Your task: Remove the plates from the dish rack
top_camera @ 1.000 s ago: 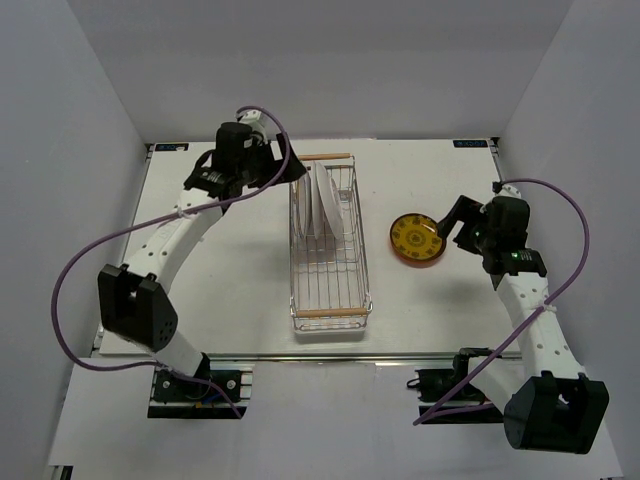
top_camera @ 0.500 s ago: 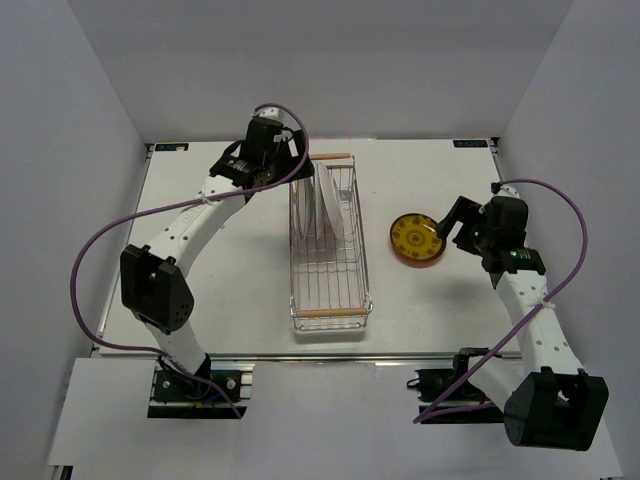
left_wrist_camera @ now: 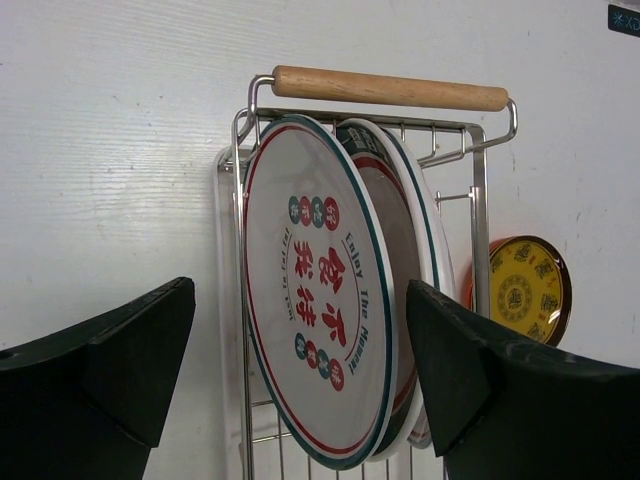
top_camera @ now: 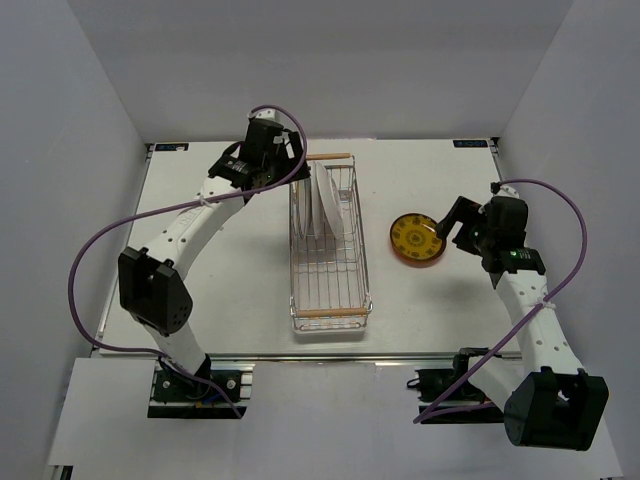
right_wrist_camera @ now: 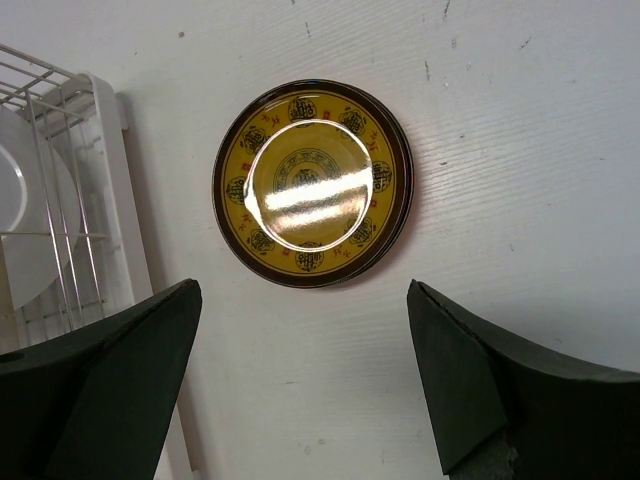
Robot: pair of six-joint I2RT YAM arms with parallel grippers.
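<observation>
**Left gripper [left_wrist_camera: 298,300] is facing the dish rack [top_camera: 330,285], fingers spread**

We are looking past the left gripper's two dark fingers [left_wrist_camera: 110,360], which are standing wide apart and holding nothing, with the dish rack straight ahead of them. Framed between the fingers, the front plate [left_wrist_camera: 310,300], white with a green rim and red-and-green lettering, is standing on edge. It is leaning against a second large plate [left_wrist_camera: 405,220] just behind it. The rack's wires are propping both upright, which is leaving their rims exposed for a pinch, we are judging. We are counting three plates in the rack for certain; a fourth may be hiding behind them, and we cannot tell. The far wooden handle [left_wrist_camera: 390,88] is sitting just above and beyond the plates, and the near handle [top_camera: 330,312] is capping the opposite end: two in all. Directly beneath the right gripper [right_wrist_camera: 303,290], likewise spread wide and empty, one yellow plate [right_wrist_camera: 312,183] is lying flat on the table [right_wrist_camera: 520,150], beside the rack and apart from it. That is making one plate out, we are judging, and at least three waiting.
</observation>
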